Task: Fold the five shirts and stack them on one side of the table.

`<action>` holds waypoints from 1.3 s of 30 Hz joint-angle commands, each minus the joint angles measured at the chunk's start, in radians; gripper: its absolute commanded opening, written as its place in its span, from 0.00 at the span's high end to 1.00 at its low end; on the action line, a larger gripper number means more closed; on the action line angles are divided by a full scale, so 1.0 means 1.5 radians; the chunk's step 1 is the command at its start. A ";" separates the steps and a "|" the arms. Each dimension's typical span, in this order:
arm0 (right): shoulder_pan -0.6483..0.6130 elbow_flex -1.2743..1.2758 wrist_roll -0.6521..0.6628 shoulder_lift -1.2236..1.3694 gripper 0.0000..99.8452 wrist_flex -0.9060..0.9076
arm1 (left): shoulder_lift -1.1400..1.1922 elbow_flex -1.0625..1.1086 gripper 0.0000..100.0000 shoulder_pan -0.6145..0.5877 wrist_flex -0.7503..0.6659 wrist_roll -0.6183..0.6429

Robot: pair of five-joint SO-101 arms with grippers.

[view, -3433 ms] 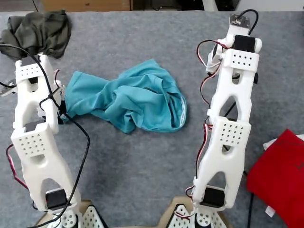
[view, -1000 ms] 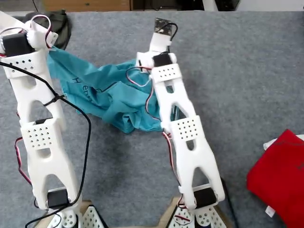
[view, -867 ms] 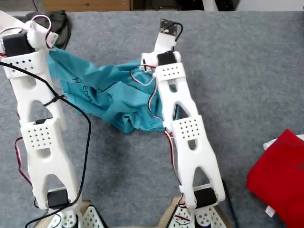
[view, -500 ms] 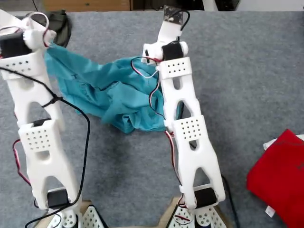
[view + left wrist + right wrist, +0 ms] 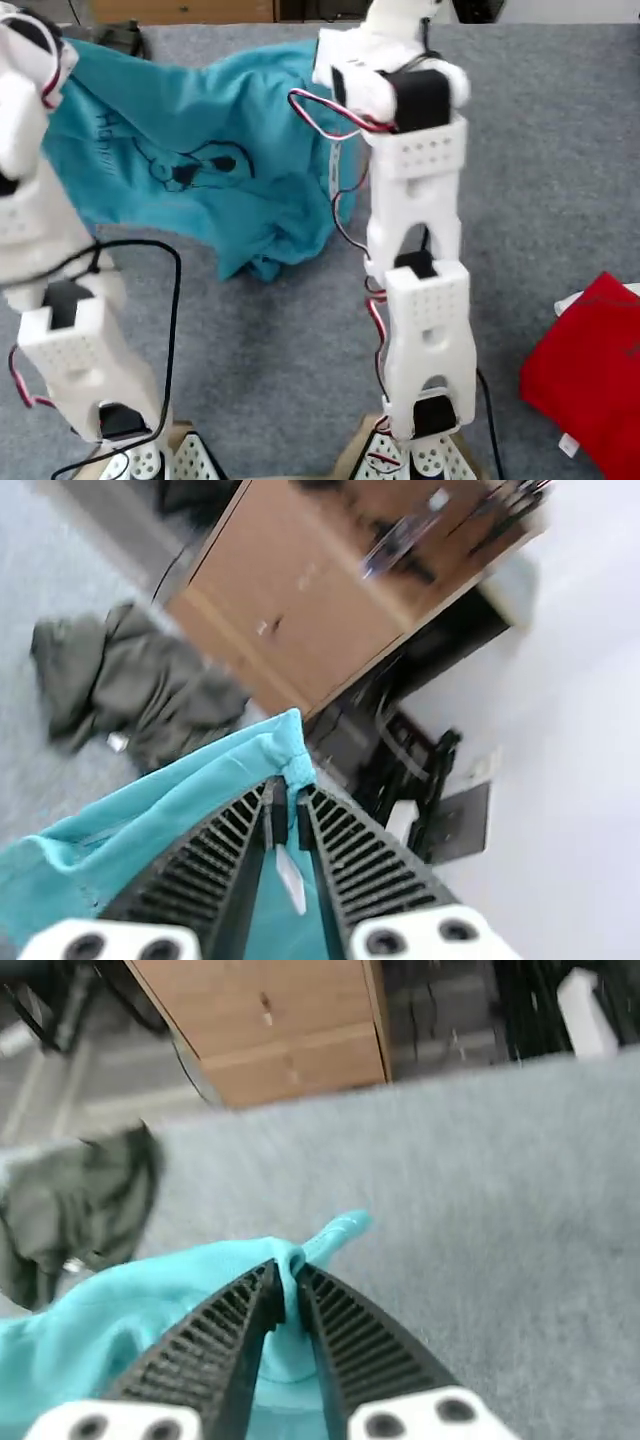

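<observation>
The left fingers (image 5: 272, 800) are pressing together on a stitched edge of the teal shirt (image 5: 200, 160), pinching the fabric between their ribbed inner faces. A small bunch of fabric is sticking out just past the fingertips. The right fingers (image 5: 268, 1292) are pinching another part of the shirt's edge in the same way, and a short pointed tip of fabric is projecting beyond them.

Both pinch points are being held above the counter (image 5: 540, 150). In the high view, the teal shirt is hanging as a spread sheet between the left arm (image 5: 60, 330) and the right arm (image 5: 425, 300). The side carrying a dark line print is facing upward toward the camera. The lower part of the shirt is lying bunched on the counter between the two arms, closer to the right arm.

The dark olive shirt (image 5: 130, 690) is lying crumpled on the counter near its far left corner, beyond the raised teal fabric. A wooden cabinet (image 5: 270, 1020) is standing on the floor behind the counter, just past that corner.

The red shirt (image 5: 590, 365) is lying at the right edge of the counter on the near side, well apart from the teal shirt and from both arms. A strip of white material is showing at its border.
</observation>
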 commanded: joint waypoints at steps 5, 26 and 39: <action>0.037 -0.041 0.008 -0.221 0.99 -0.011 | -0.193 -0.026 0.98 -0.002 0.008 -0.063; 0.119 -0.019 0.008 -0.543 0.99 -0.035 | -0.516 0.073 0.98 -0.009 0.008 -0.223; 0.119 0.514 0.008 -0.495 0.99 -0.228 | -0.515 0.817 0.98 -0.007 -0.183 -0.228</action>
